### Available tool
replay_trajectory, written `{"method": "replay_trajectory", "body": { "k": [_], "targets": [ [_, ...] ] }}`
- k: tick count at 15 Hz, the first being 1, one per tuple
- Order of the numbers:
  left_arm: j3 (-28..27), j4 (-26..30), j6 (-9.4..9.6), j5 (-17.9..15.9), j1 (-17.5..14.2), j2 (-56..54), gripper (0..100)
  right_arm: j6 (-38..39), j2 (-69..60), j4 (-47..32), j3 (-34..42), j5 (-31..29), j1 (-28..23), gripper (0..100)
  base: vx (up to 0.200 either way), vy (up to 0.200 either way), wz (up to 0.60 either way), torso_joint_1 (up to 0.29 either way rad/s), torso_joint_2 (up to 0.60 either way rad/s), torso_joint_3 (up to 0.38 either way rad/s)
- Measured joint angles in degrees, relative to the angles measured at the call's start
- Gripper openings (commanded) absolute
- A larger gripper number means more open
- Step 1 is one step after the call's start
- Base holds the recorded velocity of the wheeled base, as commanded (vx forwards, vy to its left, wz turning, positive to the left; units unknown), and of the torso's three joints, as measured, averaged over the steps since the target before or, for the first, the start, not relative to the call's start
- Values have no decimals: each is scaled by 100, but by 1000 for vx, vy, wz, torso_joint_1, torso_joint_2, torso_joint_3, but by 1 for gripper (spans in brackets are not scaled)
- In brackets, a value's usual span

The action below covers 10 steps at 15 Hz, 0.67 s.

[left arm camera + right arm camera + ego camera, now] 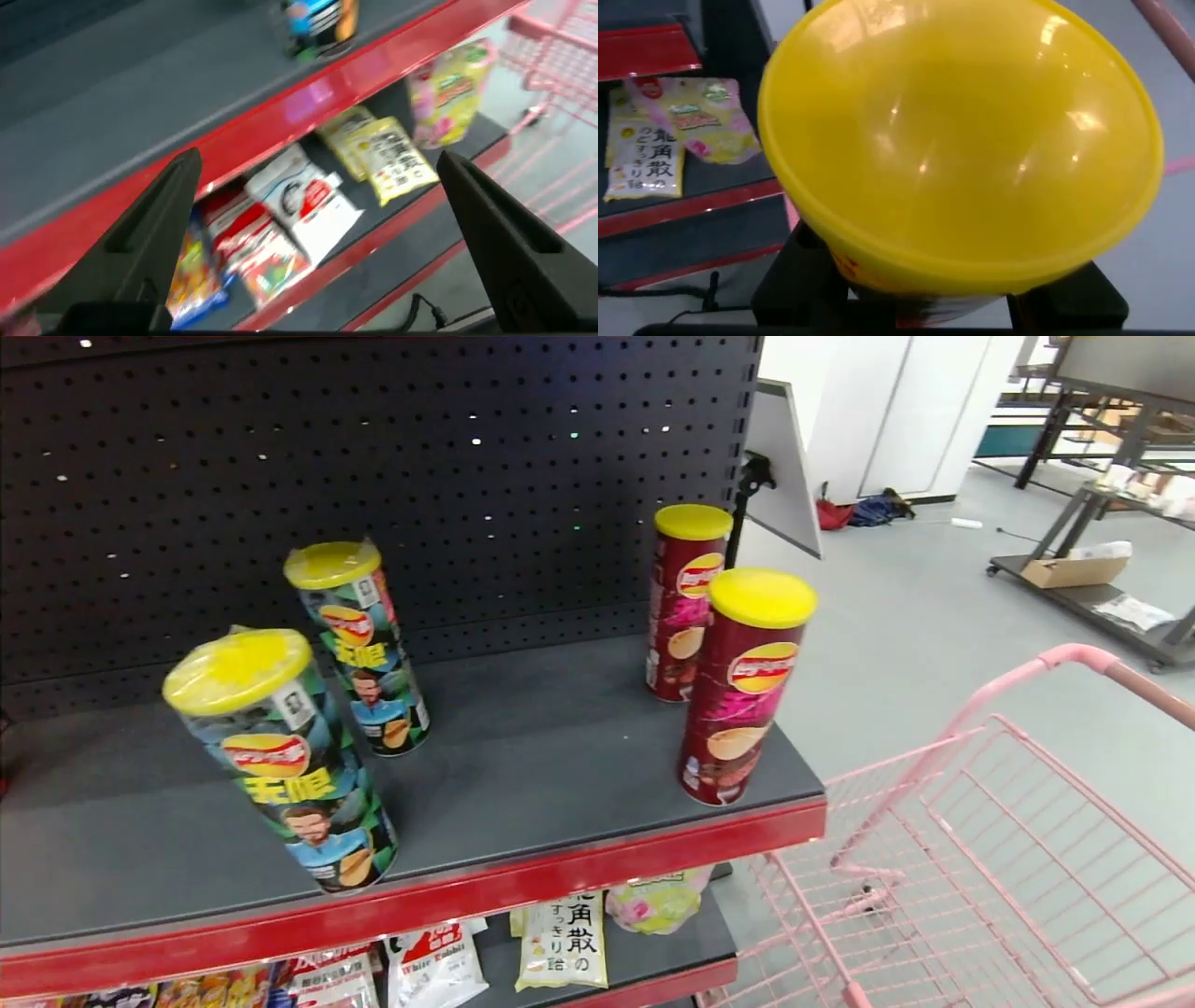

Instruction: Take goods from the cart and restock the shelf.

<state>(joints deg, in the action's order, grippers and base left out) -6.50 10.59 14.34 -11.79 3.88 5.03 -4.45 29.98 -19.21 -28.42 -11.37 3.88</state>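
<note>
Low at the shelf's open end, near the pink cart (1074, 658), the right gripper (934, 294) is clamped on a chip can (962, 140). Its yellow lid faces straight back at the wrist, and dark fingers (799, 280) press the red body from both sides just under the lid's rim. Floor shows past the lid, and I judge the can to be tilted well over, its long axis in line with the wrist.

Snack bags (654, 140) on the lower shelf lie off to one side of the can at about its level. The target, the grey upper shelf board (560, 747), therefore lies above the can and across toward the robot's left. Two maroon cans (742, 691) stand near the board's right end and two green cans (280, 756) toward the left. The bare stretch between the pairs is the likeliest landing spot. The can should go up past the red front lip (523, 882) before it goes inward.

The left gripper (318, 159) hangs before that same lip with its jaws spread wide and nothing between them — nearer the shelf, but empty. The placing falls to the right arm.
</note>
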Motion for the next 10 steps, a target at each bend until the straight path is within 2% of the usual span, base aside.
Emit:
{"method": "replay_trajectory", "body": {
  "k": [2, 10],
  "targets": [
    [0, 2, 0, -2, 0, 0, 100, 0, 0, 15, 37, 5, -2, 0, 0, 0, 600, 7, 2, 5],
    [5, 5, 66, 29, 0, -9, 100, 106, -517, -18, 118, 89, 37, 0, 0, 0, 0, 0, 0, 0]
  ]
}}
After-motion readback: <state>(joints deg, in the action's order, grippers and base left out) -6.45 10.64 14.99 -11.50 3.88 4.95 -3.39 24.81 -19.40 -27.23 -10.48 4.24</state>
